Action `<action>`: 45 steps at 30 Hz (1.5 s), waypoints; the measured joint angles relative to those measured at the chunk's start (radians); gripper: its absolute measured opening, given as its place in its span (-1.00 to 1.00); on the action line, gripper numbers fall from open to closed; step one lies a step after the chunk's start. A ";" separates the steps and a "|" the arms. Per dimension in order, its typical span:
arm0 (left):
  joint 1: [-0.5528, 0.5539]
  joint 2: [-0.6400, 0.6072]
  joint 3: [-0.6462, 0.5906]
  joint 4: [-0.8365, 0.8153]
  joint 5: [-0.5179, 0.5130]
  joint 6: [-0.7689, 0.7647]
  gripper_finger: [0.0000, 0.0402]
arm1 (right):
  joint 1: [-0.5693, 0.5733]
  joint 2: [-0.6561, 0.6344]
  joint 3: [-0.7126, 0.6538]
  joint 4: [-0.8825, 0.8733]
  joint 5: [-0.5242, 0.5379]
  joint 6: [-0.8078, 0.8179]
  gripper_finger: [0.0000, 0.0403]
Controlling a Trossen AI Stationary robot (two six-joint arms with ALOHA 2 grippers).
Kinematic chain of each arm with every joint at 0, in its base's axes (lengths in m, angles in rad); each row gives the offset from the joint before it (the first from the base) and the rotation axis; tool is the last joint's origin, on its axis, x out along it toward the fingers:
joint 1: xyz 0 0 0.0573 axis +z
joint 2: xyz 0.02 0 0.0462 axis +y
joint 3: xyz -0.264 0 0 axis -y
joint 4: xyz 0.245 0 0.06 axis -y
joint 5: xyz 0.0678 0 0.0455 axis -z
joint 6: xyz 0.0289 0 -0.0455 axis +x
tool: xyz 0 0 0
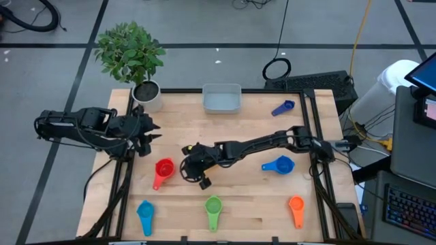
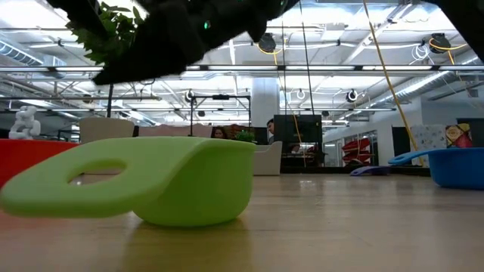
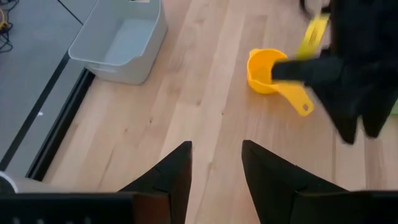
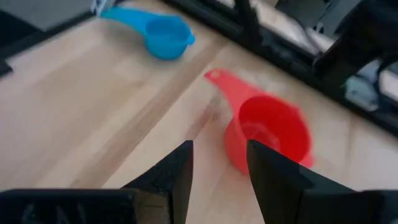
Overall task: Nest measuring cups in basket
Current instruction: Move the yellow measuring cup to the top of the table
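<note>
The basket (image 1: 222, 99) sits by the table's far edge, also visible in the left wrist view (image 3: 121, 40). Cups lie scattered upright on their bases: red (image 1: 163, 170), light blue (image 1: 145, 212), green (image 1: 213, 207), orange (image 1: 296, 207), blue (image 1: 278, 165) and dark blue (image 1: 283, 107). The yellow cup (image 3: 267, 71) shows best in the left wrist view, under my right arm. My right gripper (image 1: 185, 165) is open just right of the red cup (image 4: 267, 134), fingers apart (image 4: 217, 168). My left gripper (image 1: 151, 133) is open above bare wood (image 3: 214, 168) at the table's left.
A potted plant in a round white pot (image 1: 146, 92) stands at the far left corner, beside the left arm. Bare wood lies between the basket and the right arm. In the low view the green cup (image 2: 174, 181) fills the foreground and the blue cup (image 2: 457, 166) stands at the right.
</note>
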 joint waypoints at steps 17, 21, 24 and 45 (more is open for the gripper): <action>0.000 0.000 0.000 0.012 0.001 -0.012 -0.28 | 0.001 0.075 0.048 0.162 -0.049 0.048 -0.29; 0.000 0.006 0.001 -0.052 0.040 -0.063 -0.28 | 0.001 0.074 0.048 0.164 -0.049 0.060 -0.29; 0.000 0.013 0.001 -0.122 0.056 -0.104 -0.28 | -0.001 0.070 0.048 0.165 -0.049 0.063 -0.29; 0.000 0.024 0.001 -0.131 0.042 -0.103 -0.28 | -0.077 -0.002 0.048 -0.292 0.064 0.025 -0.29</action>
